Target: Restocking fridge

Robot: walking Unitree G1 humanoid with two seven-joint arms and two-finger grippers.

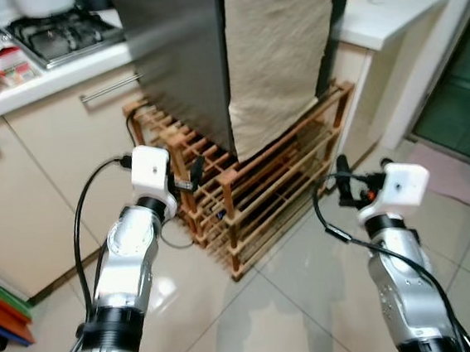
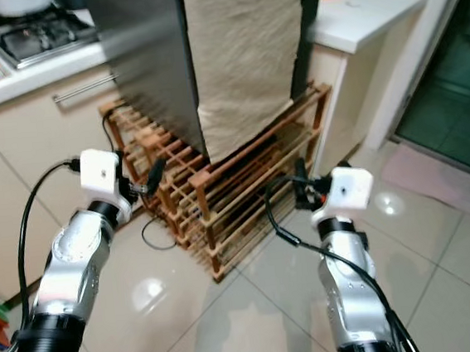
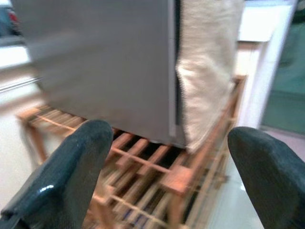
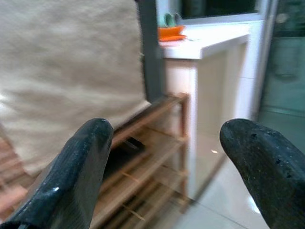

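I am looking into a home kitchen: a gas hob [image 1: 61, 34] is sitting on the white countertop [image 1: 42, 78] at upper left, cream cabinets [image 1: 58, 151] are running beneath it, a steel fridge [image 1: 178, 57] is standing on a wooden rack [image 1: 245, 192] at centre, and glossy floor tiles [image 1: 314, 301] are shining below.

Grey fridge [image 1: 175, 57]; beige cloth [image 1: 277, 51]; brown rack [image 1: 256, 182].

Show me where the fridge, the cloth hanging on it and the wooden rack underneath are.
fridge [image 1: 175, 57], left eye view, grey side panel
cloth [image 1: 277, 47], left eye view, middle of the hanging fabric
wooden rack [image 1: 228, 177], left eye view, front corner post
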